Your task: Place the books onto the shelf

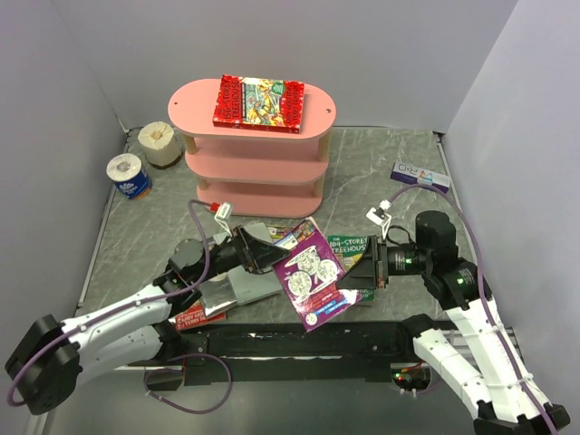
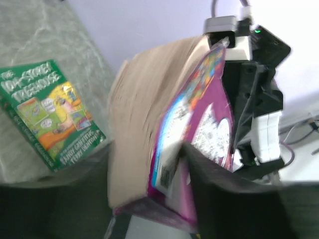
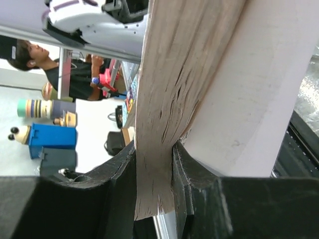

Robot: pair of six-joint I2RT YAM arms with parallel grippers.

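Right fingers [image 3: 99, 204] clamped; left fingers [image 2: 234, 204] unclear

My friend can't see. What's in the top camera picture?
The right tool grips a purple book, the left tool at its other edge. A red book lies on top of the pink shelf; a green book lies on the table.

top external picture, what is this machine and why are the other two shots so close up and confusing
It looks down on two robot arms bolted to the near edge of a table. The close-ups come from a camera on each wrist. The right hand pinches a purple book. The left hand has its fingers either side of that same book, but I can't tell if it is gripping. A green book lies on the table, and a red book lies on top of the pink shelf.
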